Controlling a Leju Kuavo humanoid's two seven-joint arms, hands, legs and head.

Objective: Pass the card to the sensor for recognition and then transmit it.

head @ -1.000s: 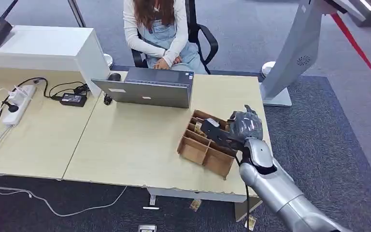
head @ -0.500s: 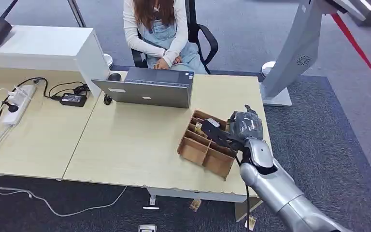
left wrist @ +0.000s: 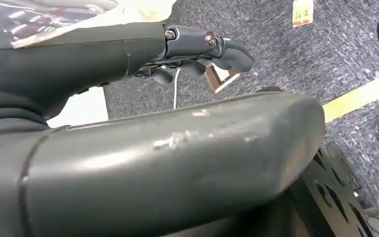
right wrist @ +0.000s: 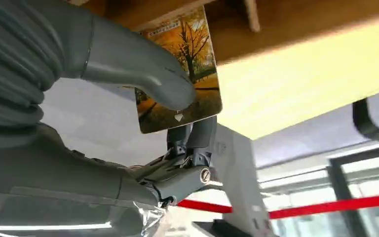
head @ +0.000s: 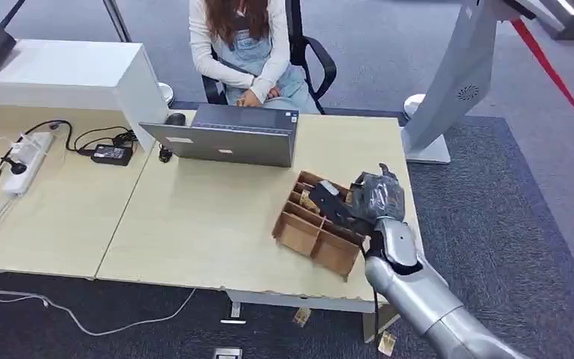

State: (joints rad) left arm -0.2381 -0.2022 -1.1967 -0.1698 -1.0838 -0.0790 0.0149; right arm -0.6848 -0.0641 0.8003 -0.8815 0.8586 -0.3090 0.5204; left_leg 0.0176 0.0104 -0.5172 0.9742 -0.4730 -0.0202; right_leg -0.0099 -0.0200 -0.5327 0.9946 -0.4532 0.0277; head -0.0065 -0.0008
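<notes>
Right hand: over the wooden divided tray on the surface, thumb and fingers pinching the card, autumn-tree print. Left hand: fingers open, grasping nothing. Laptop and person beyond.

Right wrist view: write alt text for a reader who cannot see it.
The robot's right hand pinches a card printed with an autumn tree between its grey thumb and darker fingers. A wooden box edge and pale table lie behind.
</notes>
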